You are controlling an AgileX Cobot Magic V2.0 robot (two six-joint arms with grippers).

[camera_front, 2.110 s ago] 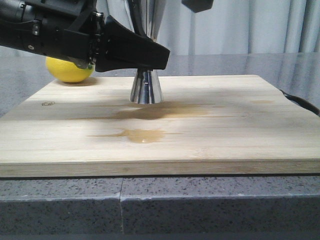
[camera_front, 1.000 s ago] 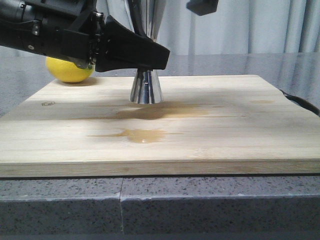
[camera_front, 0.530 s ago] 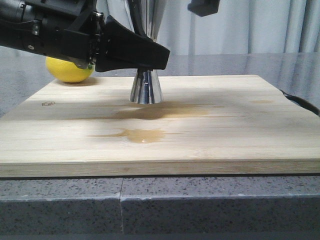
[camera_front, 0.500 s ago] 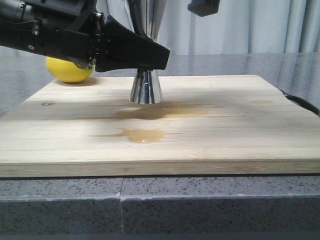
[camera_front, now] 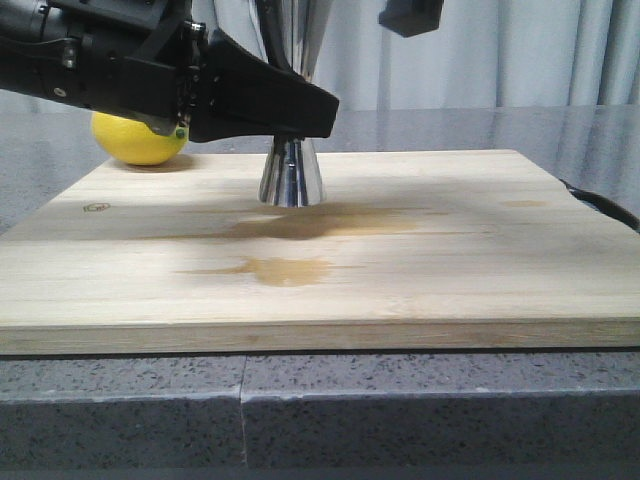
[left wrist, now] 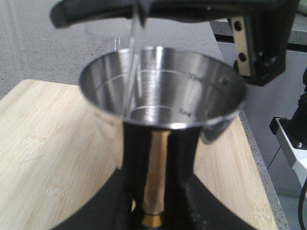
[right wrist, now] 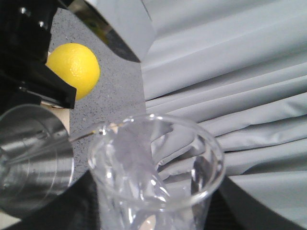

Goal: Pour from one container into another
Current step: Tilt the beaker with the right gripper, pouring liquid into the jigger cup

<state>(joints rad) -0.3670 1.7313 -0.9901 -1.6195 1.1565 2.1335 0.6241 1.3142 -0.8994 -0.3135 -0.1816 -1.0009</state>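
Note:
The steel jigger (camera_front: 291, 176) is held upright above the wooden board (camera_front: 450, 260), and my left gripper (camera_front: 300, 110) is shut on its gold waist (left wrist: 153, 177). In the left wrist view its open cup (left wrist: 163, 91) faces up, with a thin clear stream (left wrist: 133, 62) falling into it. The clear glass beaker (right wrist: 153, 167) is tilted above the jigger (right wrist: 33, 158), and my right gripper (right wrist: 153, 211) is shut on it. A thread of liquid (right wrist: 43, 143) runs from the beaker's lip to the cup. In the front view only a corner of the right gripper (camera_front: 410, 15) shows at the top.
A yellow lemon (camera_front: 135, 140) lies behind the board's far left corner. Two wet brown stains (camera_front: 285, 270) mark the board in front of the jigger. A dark cable (camera_front: 600, 205) lies past the board's right edge. Grey curtains hang behind.
The right gripper's visible corner has crept slightly to the right at the top of the front view. The left gripper and jigger have barely moved.

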